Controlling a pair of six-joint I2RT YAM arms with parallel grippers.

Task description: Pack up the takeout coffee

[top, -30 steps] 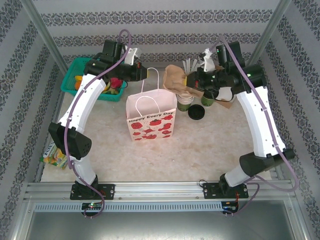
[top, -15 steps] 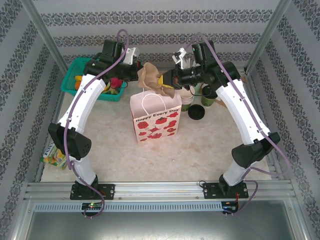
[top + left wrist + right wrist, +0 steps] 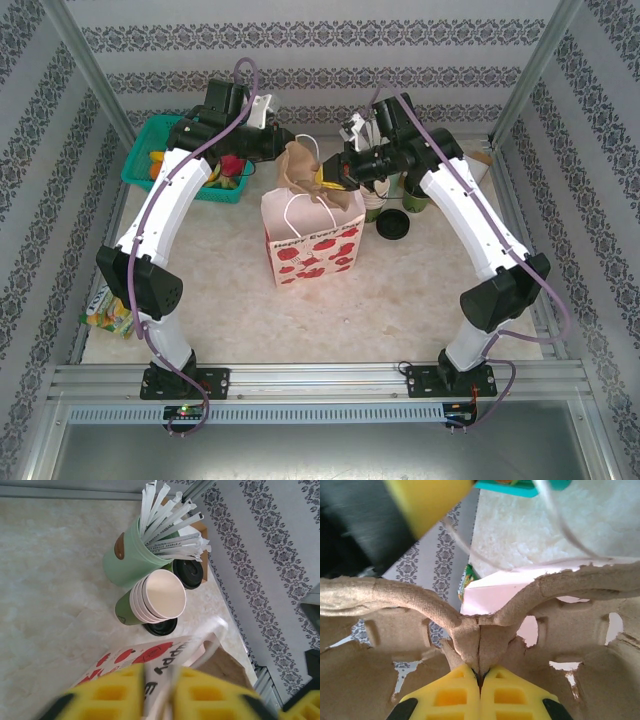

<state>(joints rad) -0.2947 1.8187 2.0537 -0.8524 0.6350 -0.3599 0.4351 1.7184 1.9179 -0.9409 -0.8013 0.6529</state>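
Clamping the right fingers (image 3: 455, 695) tight on the carrier's (image 3: 380, 600) middle ridge, above the bag (image 3: 310, 245). Holding the left fingers (image 3: 115, 692) narrowly apart, the bag's handle between them. Leaving the coffee (image 3: 188, 573) standing on the surface (image 3: 50, 580) well beyond the left fingers, behind the cup stack (image 3: 157, 597) — untouched. Judging it light, thin-walled, crushable, possibly full — calling for a gentle hold low round the body, upright, never by the lid.

Both arms are stretched out high! The left arm (image 3: 165, 205) reaches toward 12 o'clock, wrist turned to 3 o'clock, and the left gripper (image 3: 159, 674) has its fingers a touch apart. The right arm (image 3: 470, 215) bends toward 9 o'clock, right gripper (image 3: 480, 672) pinched tight on a brown pulp carrier (image 3: 485, 635).
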